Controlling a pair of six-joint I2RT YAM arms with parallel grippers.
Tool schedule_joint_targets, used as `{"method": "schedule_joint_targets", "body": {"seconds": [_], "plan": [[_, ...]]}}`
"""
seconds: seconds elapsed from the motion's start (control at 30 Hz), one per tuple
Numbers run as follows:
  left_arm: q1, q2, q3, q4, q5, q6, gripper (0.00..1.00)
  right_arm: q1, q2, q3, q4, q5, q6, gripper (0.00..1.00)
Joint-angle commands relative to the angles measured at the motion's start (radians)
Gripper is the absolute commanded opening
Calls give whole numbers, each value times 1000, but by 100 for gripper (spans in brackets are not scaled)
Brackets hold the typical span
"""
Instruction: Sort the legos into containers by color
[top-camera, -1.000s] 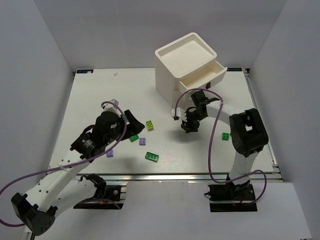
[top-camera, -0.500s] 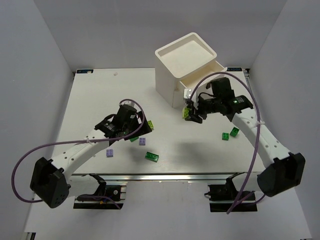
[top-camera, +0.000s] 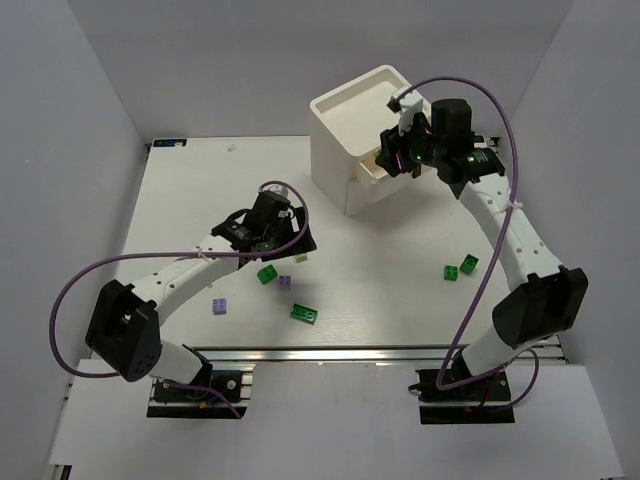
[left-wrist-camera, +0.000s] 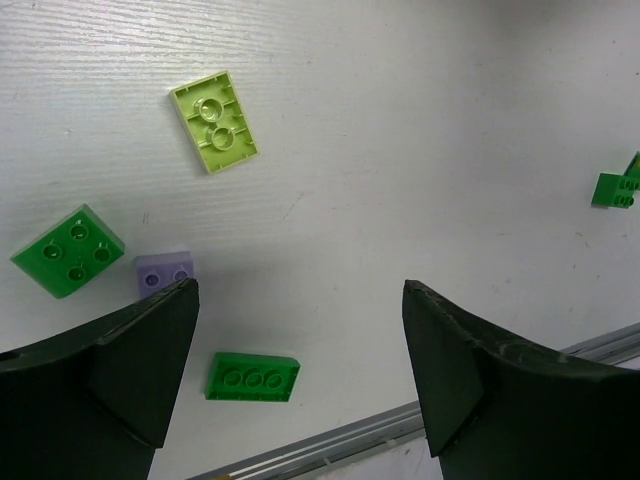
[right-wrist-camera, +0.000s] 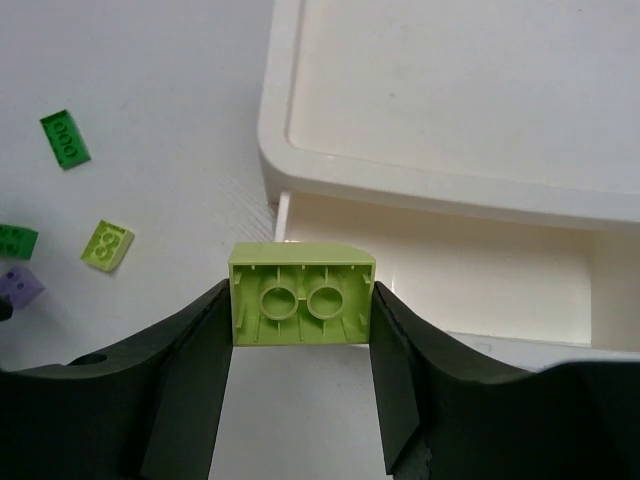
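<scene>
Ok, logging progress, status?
Right gripper shut on yellow-green brick, at open drawer. Left gripper open above loose bricks. Drawer unobstructed.

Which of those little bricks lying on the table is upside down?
The loose yellow-green brick and the long green one: their hollow undersides face up, while the square green brick near them shows its studs.

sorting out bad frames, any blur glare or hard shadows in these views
Top external: even light, only soft shadows on the table. Left wrist: loose legos sharp, no glare. Right wrist: held yellow-green brick crisp, open drawer bright, nearly washed out.
</scene>
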Motion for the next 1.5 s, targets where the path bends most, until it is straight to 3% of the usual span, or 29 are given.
{"method": "schedule_joint_targets", "body": {"seconds": [0.0, 0.1, 0.2, 0.3, 0.33, 0.43, 0.57, 0.63, 0.77, 0.83, 0.87, 0.9, 0.93, 1.07, 1.17, 1.2, 1.3, 1.47], "plan": [[3, -2, 33, 26, 2, 26, 93, -21, 42, 100, -9, 33, 82, 0], [3, 15, 39, 34, -8, 27, 93, -36, 67, 96, -5, 35, 75, 5], [3, 47, 62, 37, -18, 27, 94, -51, 98, 103, -17, 36, 64, 17], [3, 87, 92, 29, -26, 32, 94, -70, 133, 131, -37, 16, 50, 30], [3, 103, 96, 24, -34, 34, 94, -67, 142, 139, -41, 10, 46, 41], [3, 128, 115, 23, -37, 35, 94, -73, 158, 151, -34, -4, 32, 61], [3, 165, 139, 9, -46, 41, 94, -90, 184, 180, -37, -14, 26, 78], [3, 180, 158, 1, -57, 44, 94, -91, 184, 194, -41, -22, 26, 82], [3, 235, 194, -28, -92, 46, 95, -111, 135, 177, -18, -36, 30, 81], [3, 264, 227, -64, -117, 38, 95, -116, 57, 110, 18, -44, 26, 67], [3, 293, 237, -72, -141, 31, 95, -125, 15, 66, 91, -51, 26, 53], [3, 310, 250, -101, -150, 24, 95, -125, -29, -46, 138, -59, 16, 17], [3, 329, 272, -112, -160, 23, 94, -129, -119, -102, 176, -57, 9, 1], [3, 421, 331, -157, -187, 12, 94, -145, -289, -300, 258, -137, -14, 0], [3, 487, 386, -200, -224, -12, 93, -154, -390, -410, 256, -198, -14, 27], [3, 504, 401, -216, -239, -15, 93, -151, -411, -436, 265, -215, -16, 45], [3, 570, 470, -236, -252, -11, 92, -156, -487, -504, 269, -220, -22, 50], [3, 674, 573, -290, -253, -15, 83, -168, -516, -524, 250, -186, -16, 51]]}}
